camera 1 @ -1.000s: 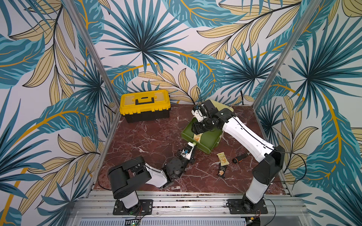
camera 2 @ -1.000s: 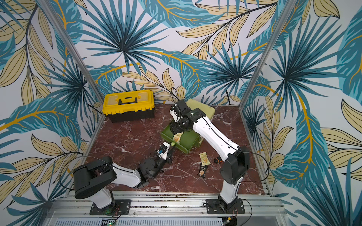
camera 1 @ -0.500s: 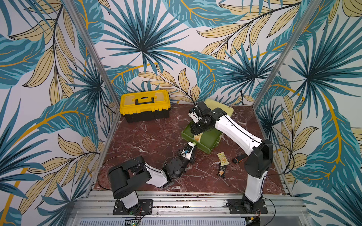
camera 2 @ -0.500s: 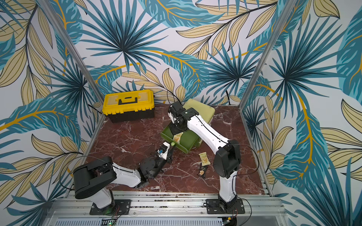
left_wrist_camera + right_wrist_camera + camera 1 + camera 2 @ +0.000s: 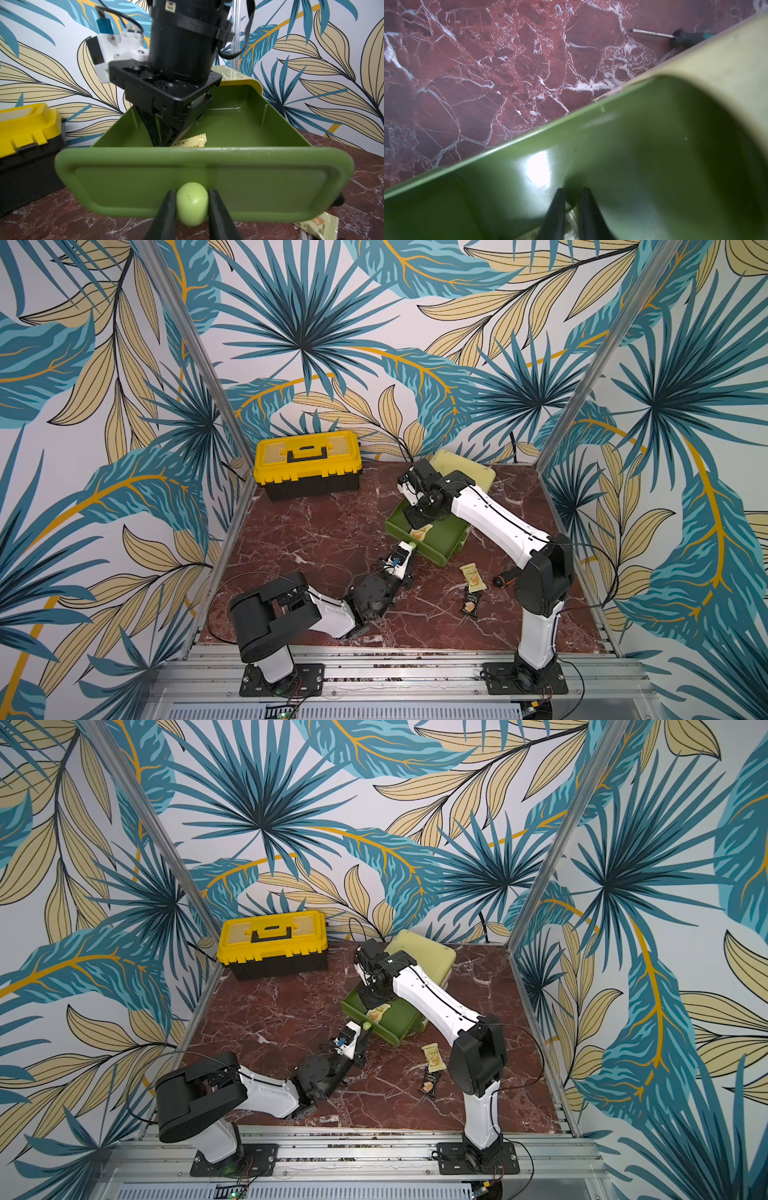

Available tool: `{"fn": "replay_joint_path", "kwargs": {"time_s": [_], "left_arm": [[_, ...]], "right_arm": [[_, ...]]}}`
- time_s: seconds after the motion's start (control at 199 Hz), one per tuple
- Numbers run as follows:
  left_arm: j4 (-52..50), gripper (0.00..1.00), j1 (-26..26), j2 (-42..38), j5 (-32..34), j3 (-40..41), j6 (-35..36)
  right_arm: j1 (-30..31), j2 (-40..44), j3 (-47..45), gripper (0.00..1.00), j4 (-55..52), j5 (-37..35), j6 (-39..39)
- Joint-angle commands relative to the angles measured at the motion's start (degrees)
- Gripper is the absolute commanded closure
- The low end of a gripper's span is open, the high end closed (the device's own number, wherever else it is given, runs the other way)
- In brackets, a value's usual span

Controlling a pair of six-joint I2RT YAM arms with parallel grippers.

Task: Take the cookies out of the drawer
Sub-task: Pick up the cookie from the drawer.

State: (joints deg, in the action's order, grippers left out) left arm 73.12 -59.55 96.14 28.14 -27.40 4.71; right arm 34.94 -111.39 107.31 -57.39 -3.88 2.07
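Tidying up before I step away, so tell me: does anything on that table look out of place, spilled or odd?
One stray tool: a screwdriver lies flat on the marble table, its handle right against the pale green cabinet. It looks left behind there. Nothing appears spilled or damaged.

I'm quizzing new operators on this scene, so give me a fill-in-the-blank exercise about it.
1. The left gripper has its jaws shut on the green drawer's pale ____.
2. Inside the ____, the right gripper grips a pale yellow packet.
3. Outside it, ____ packets lie on the table.
Missing words: knob; drawer; two.
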Motion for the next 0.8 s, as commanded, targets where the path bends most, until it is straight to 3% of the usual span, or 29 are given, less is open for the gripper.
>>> {"fn": "replay_joint_path", "kwargs": {"time_s": [0.0, 0.125, 0.482, 0.798], "left_arm": [[0.0, 0.94, 0.1, 0.7, 1.5, -2.1, 1.3], [0.0, 0.94, 0.2, 0.6, 1.4, -2.1, 1.2], [0.1, 0.94, 0.2, 0.7, 1.4, -2.2, 1.3], [0.1, 0.94, 0.1, 0.7, 1.7, -2.2, 1.2]], "right_arm": [[0.4, 0.3, 1.2, 0.91, -1.7, -1.0, -0.2], [0.3, 1.7, 2.1, 1.0, -1.7, -1.0, -0.5], [0.3, 7.0, 4.0, 1.0, -1.8, -2.3, 0.0], [0.1, 16.8, 2.5, 1.0, -4.3, -12.5, 2.3]]}}
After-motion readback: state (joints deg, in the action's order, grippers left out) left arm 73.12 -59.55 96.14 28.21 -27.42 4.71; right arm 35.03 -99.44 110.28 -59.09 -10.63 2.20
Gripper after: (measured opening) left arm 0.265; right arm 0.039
